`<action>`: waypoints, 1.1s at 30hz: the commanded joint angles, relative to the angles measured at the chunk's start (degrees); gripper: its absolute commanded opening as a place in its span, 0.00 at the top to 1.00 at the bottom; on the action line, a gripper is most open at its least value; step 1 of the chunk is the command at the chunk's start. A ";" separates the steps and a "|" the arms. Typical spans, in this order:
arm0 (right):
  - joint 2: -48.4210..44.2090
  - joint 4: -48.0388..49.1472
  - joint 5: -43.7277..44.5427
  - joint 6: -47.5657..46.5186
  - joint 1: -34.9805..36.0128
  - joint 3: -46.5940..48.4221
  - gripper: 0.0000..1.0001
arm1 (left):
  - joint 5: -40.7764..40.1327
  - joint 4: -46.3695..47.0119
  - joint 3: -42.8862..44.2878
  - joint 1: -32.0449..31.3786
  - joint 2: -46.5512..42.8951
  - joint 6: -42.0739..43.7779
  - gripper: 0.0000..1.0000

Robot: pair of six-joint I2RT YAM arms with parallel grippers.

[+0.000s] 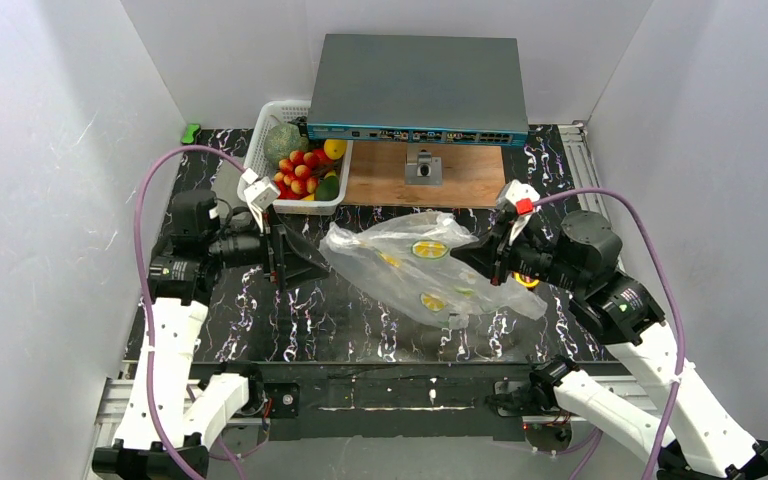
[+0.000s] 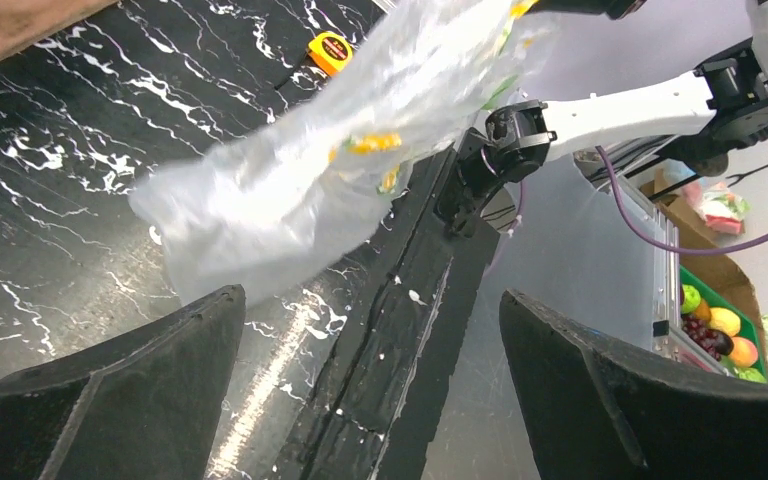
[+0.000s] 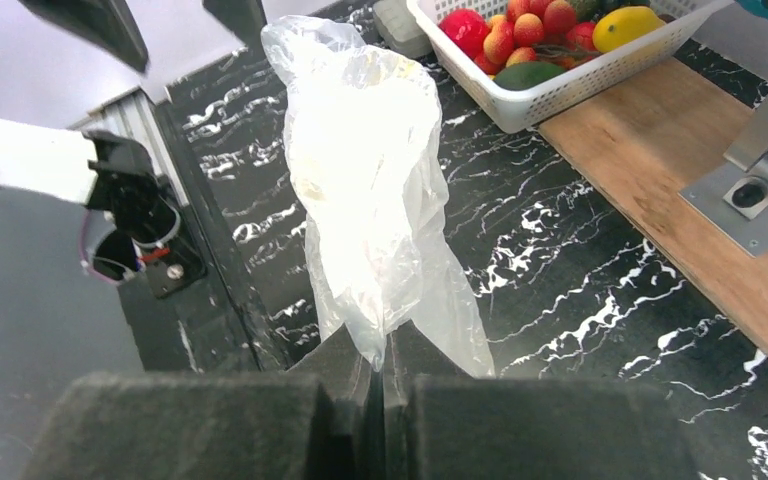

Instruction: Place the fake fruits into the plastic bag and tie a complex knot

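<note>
- The right gripper point(image 3: 381, 362) has its jaws pressed together on a gathered fold of the plastic bag point(image 3: 370, 200), toward the tabletop's right edge.
- The left gripper point(image 2: 370, 298) is spread wide and holds nothing. It faces the bag's other end, nearer the left edge.
- The bag stretches limp across the middle and looks empty.
- The fake fruits point(image 1: 300, 172) sit in a white basket point(image 1: 257, 152) by the far edge, left of centre.
- By my judgement nothing is packed yet, and the knot is not begun.
</note>
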 commanded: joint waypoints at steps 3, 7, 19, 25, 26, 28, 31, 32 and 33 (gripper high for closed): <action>-0.62 6.98 -5.84 8.81 -2.54 3.82 0.99 | -0.72 17.53 -10.17 0.35 -2.97 -10.84 0.02; -0.86 8.88 -7.69 11.53 -2.71 3.83 0.99 | -2.85 29.06 -14.94 0.34 -1.63 -19.71 0.02; 0.72 12.73 -9.31 22.04 -9.95 5.51 0.99 | 0.85 57.54 -20.17 -4.49 0.50 -44.97 0.93; -0.13 4.80 -11.81 22.71 -28.01 6.29 0.99 | -7.90 4.51 -8.10 2.66 -0.82 -4.40 1.00; 0.21 3.68 -12.86 23.22 -31.07 5.63 0.99 | -10.29 -0.42 -6.56 3.29 0.02 0.90 1.00; 1.40 2.52 -15.36 24.71 -34.99 3.73 0.99 | -14.33 -3.40 -4.51 5.51 1.44 4.10 1.00; 1.88 5.68 -18.69 27.85 -35.24 -0.21 0.99 | -10.43 -4.25 -1.07 5.75 4.99 4.06 1.00; 1.92 7.41 -19.13 29.31 -35.24 -1.33 0.99 | -8.76 -3.86 -0.26 5.48 5.70 3.07 1.00; 2.15 8.54 -19.12 30.74 -35.24 -2.31 0.99 | -8.14 -2.72 0.23 4.96 6.87 1.71 1.00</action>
